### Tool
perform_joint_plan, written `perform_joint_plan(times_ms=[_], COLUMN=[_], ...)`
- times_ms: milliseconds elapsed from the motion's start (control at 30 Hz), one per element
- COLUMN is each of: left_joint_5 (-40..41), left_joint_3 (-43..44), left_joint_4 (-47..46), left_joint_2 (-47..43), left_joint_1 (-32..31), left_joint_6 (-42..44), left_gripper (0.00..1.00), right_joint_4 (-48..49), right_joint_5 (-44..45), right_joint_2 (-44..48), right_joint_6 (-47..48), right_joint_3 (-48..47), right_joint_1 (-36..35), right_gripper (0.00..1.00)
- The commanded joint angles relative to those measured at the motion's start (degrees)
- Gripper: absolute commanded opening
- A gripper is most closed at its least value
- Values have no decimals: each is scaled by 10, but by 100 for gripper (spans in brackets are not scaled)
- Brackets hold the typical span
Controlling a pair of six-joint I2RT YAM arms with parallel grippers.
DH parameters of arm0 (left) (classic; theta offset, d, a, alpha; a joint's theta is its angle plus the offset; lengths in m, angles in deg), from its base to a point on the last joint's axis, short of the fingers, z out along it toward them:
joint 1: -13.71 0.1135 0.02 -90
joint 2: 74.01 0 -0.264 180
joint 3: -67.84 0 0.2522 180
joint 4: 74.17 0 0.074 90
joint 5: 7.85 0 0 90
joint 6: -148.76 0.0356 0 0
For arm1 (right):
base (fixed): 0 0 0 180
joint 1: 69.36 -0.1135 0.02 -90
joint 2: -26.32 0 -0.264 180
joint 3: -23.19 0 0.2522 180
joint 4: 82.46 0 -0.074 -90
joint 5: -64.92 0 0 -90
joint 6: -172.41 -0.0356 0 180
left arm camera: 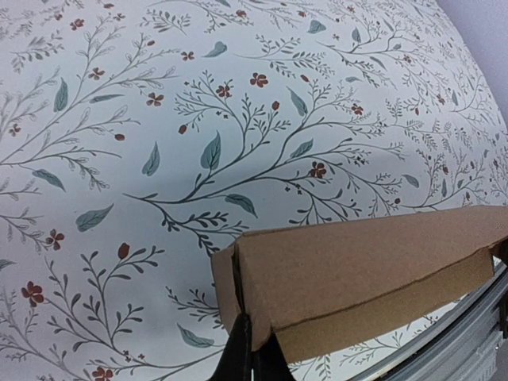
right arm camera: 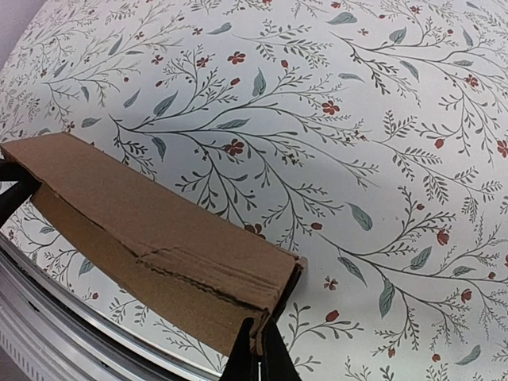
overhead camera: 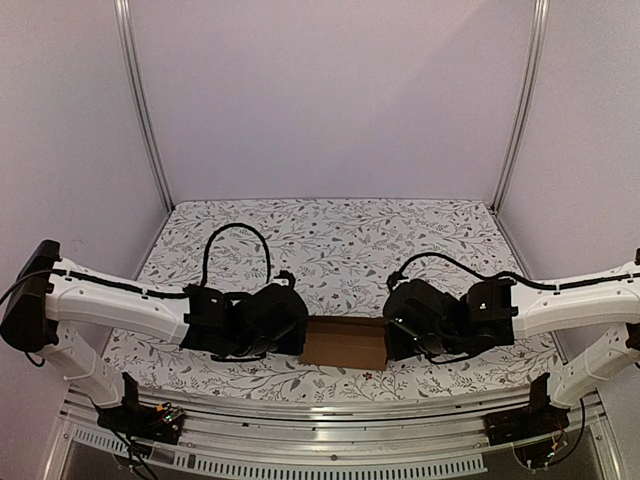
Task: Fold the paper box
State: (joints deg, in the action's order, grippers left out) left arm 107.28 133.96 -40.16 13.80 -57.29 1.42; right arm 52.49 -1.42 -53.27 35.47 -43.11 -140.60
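Noted: the paper box [overhead camera: 345,343] is a flattish brown oblong, with the near edge of the tabletop [overhead camera: 330,240] just beside its long side. At its left end the left pincer [left arm camera: 252,357] is clamped fully closed on the cardboard, and the right pincer [right arm camera: 260,359] likewise at its right end. Judgement: gripping both ends keeps the box steady and square for creasing.
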Motion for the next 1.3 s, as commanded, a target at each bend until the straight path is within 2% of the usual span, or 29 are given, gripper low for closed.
perform_joint_plan(times_ms=[0, 433, 1000, 1200, 1267], left_joint_5=[-44, -44, -44, -43, -43], left_joint_3=[-24, -21, -21, -21, -21], left_joint_4=[80, 81, 80, 79, 79], left_joint_2=[31, 35, 38, 39, 39], left_joint_1=[-16, -16, -20, -23, -23], left_joint_6=[-10, -13, -13, -14, -15], left_gripper=[0, 0, 0, 0, 0], right_joint_4=[-4, -33, -19, -39, -48], right_joint_5=[8, 45, 35, 63, 74], right_joint_2=[-8, -32, -76, -55, -46], right_joint_6=[-15, -45, -67, -68, -64], right_joint_3=[9, 12, 13, 2, -4], right_joint_1=[-9, -30, -55, -56, -56], right_gripper=[0, 0, 0, 23, 26])
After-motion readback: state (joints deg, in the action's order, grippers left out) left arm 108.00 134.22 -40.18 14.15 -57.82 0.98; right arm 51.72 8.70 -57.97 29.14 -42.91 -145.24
